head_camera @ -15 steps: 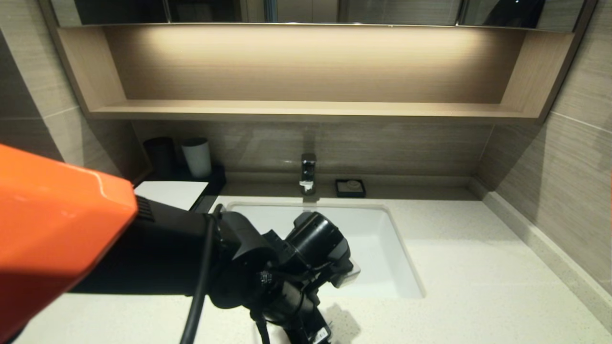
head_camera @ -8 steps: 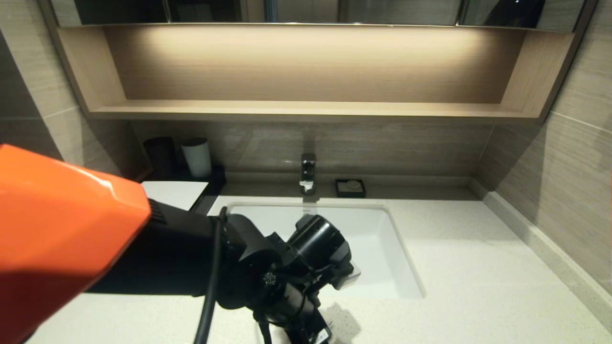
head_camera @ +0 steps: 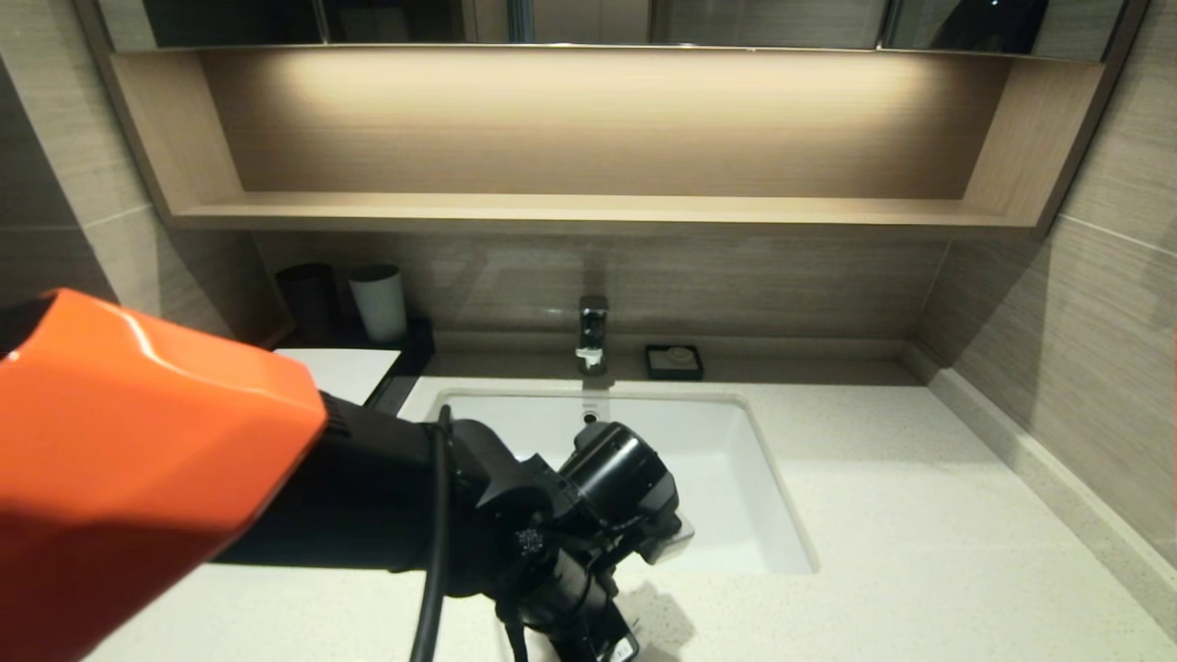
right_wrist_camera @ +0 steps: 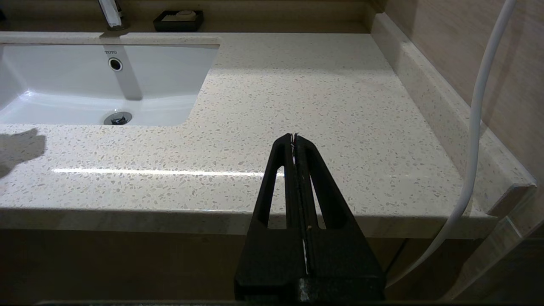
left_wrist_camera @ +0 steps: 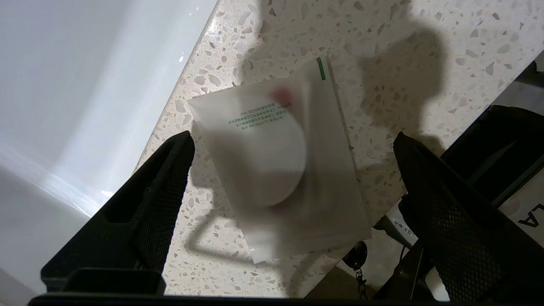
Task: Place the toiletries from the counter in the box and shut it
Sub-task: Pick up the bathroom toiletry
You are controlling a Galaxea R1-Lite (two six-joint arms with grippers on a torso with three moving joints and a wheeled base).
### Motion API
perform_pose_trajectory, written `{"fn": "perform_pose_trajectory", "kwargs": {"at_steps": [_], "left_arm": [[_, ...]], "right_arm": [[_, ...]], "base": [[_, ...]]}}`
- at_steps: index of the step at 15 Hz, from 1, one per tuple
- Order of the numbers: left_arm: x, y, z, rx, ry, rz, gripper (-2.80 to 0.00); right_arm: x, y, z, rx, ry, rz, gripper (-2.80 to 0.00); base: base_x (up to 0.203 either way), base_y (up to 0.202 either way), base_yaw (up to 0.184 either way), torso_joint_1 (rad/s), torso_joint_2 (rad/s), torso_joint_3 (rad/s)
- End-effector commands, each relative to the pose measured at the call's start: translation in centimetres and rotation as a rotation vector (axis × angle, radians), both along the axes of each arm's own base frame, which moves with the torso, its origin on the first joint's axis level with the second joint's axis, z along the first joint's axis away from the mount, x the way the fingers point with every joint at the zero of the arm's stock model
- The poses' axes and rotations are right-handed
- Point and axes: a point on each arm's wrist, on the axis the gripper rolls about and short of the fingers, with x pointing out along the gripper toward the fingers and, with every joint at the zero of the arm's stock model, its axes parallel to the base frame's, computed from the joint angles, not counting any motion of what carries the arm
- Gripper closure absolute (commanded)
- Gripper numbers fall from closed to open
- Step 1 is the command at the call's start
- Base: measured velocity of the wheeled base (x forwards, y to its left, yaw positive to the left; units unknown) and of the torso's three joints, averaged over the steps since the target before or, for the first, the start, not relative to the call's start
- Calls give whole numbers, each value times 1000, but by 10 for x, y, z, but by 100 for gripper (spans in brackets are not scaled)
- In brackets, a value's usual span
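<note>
At the near edge of the pale cream speckled stone surface [left_wrist_camera: 382, 38], the left gripper [left_wrist_camera: 293, 144] hung with fingers [left_wrist_camera: 165, 178] spread wide, either side of the small square clear sachet with a white disc [left_wrist_camera: 276, 157], not touching it. Off to the right, the right gripper [right_wrist_camera: 294, 137] sat pinched closed. Farther back, the white rectangular sink basin [head_camera: 726, 487]; beyond it, the low black box with a flat white top [head_camera: 345, 368].

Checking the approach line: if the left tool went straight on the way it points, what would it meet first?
Probably the small square clear sachet with a white disc, lying flat on the speckled cream stone counter between the open left tool's fingers.
</note>
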Motion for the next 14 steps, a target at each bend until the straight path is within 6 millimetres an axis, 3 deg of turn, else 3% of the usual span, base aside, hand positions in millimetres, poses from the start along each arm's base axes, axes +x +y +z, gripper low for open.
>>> {"fn": "perform_pose_trajectory", "kwargs": {"at_steps": [1,14], "left_arm": [[1,-1,-1,4,1,-2,-280],[2,-3,-5,1,3,0,-280]], "right_arm": [[0,0,0,0,1,0,0],[0,0,0,0,1,0,0]], "base": [[0,0,0,0,0,0],[0,0,0,0,0,0]]}}
